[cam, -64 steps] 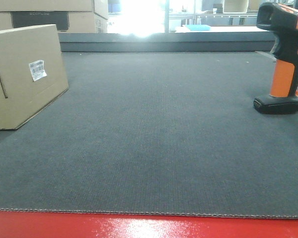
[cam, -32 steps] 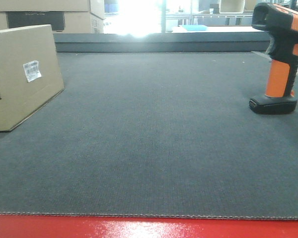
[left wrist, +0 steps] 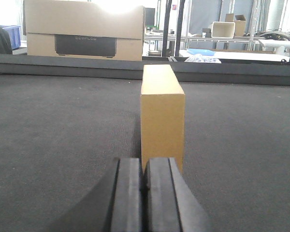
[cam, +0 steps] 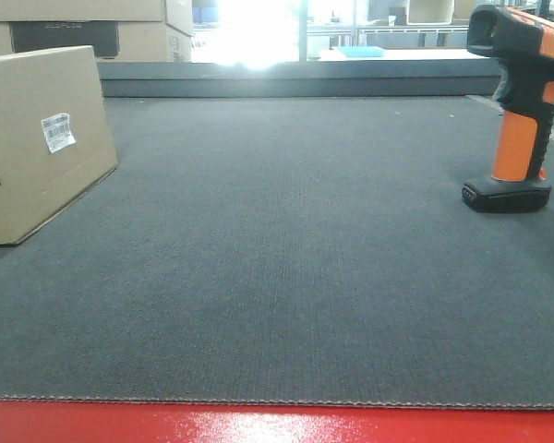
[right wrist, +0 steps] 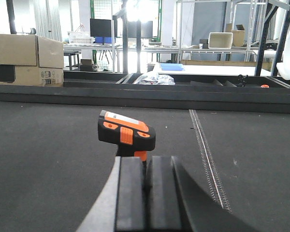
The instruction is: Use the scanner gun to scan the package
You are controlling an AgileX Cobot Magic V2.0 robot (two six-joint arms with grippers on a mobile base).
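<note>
Dark grey carpet covers the wide surface (cam: 286, 258), with a red strip along its near edge and a bright, busy workshop behind it. Far back on the left stand stacked boxes (left wrist: 84, 31) with a dark panel on the front. The package (cam: 42, 138) is the biggest thing on the surface; it sits at the left side, with a small white label (cam: 57, 132) and a thin slot facing the middle. From the left wrist view it stands just past the left gripper (left wrist: 145, 193), narrow end on and not touching it. The scanner (cam: 519, 101) stands upright on its flat black base at the right side, well apart from the package, its black head pointing left. From the right wrist view it is right beyond the right gripper (right wrist: 147, 198), with its handle partly hidden. Both grippers have their dark fingers pressed together with nothing between them.
</note>
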